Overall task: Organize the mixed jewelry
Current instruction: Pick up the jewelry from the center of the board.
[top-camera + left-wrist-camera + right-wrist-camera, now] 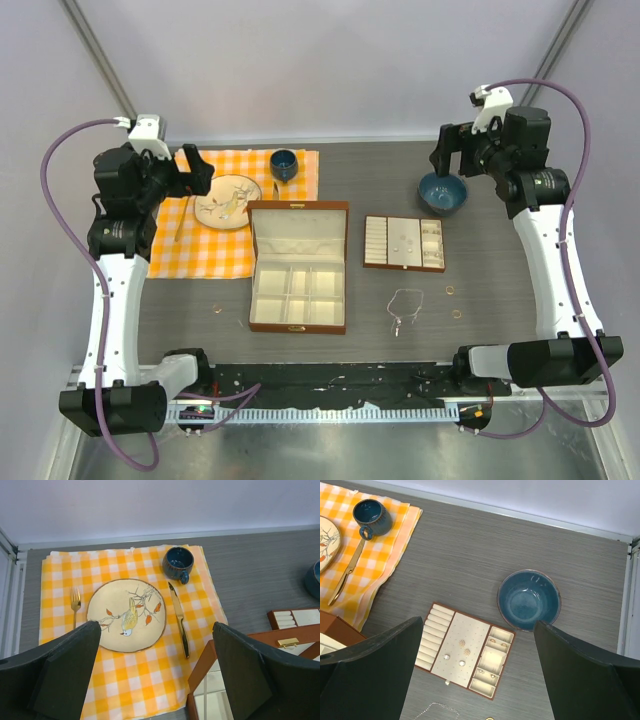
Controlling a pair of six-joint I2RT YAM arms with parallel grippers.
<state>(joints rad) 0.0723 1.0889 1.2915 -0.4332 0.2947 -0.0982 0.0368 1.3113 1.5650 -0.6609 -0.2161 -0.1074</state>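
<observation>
While the left jaws and right jaws stand spread, holding nothing, the silver chain necklace (403,306) lies on the counter (500,270) near the small tray (404,243), with two tiny rings (457,313) just to its right.

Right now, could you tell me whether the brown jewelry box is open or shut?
Open: the box has its lid swung back, exposing cream compartments.

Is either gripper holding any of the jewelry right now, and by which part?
Nothing is held. The left gripper and the right gripper both stand open and empty; the necklace lies loose on the table.
</observation>
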